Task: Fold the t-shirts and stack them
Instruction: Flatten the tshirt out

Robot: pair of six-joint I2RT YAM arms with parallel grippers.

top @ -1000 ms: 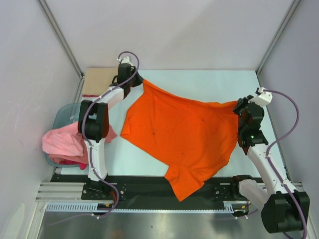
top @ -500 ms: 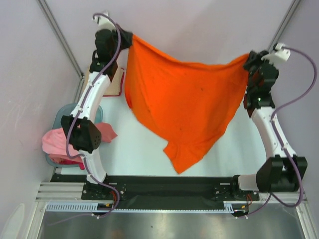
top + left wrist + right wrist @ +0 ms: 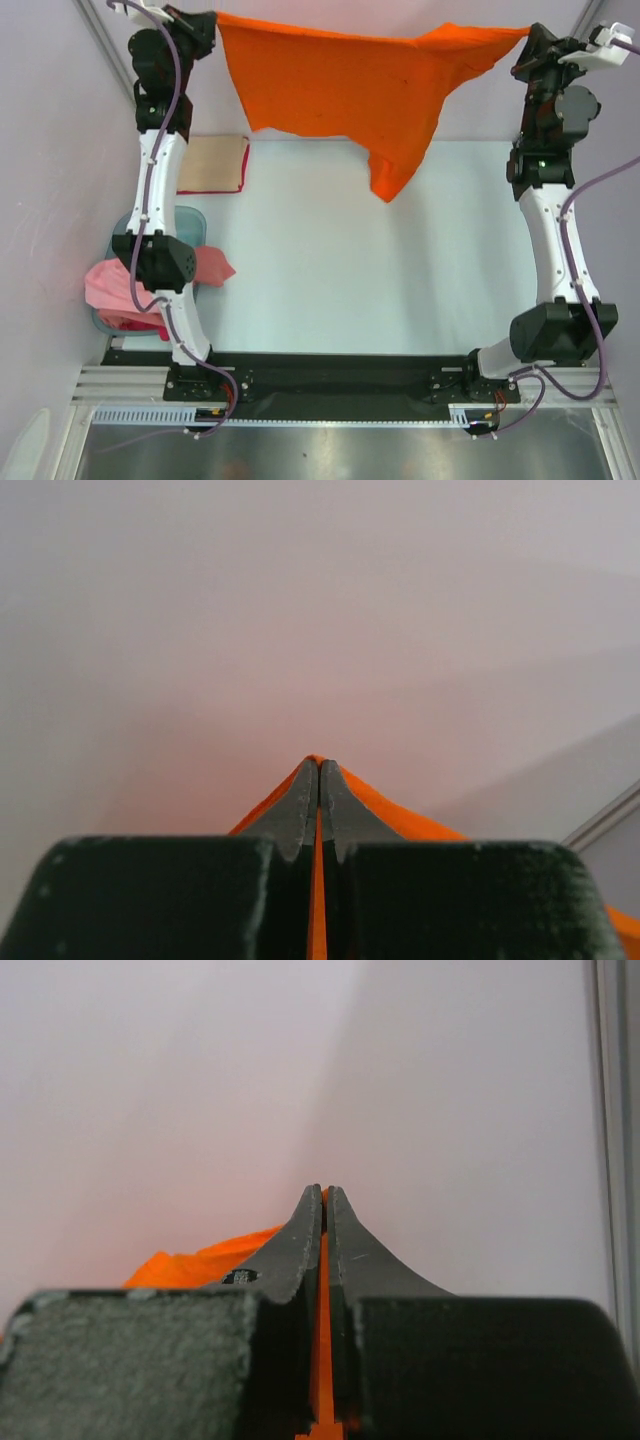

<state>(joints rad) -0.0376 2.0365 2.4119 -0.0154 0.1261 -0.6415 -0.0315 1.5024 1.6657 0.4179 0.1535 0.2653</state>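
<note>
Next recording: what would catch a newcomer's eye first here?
The bright orange t-shirt hangs stretched in mid-air across the far end of the table, the left gripper and the right gripper each shut on one end of it. Below, a folded tan t-shirt lies flat at the table's far left, and a pink t-shirt spills from the tub at the left edge.

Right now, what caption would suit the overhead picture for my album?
Left gripper and right gripper hold a bright orange cloth t-shirt spread in the air between them.
</note>
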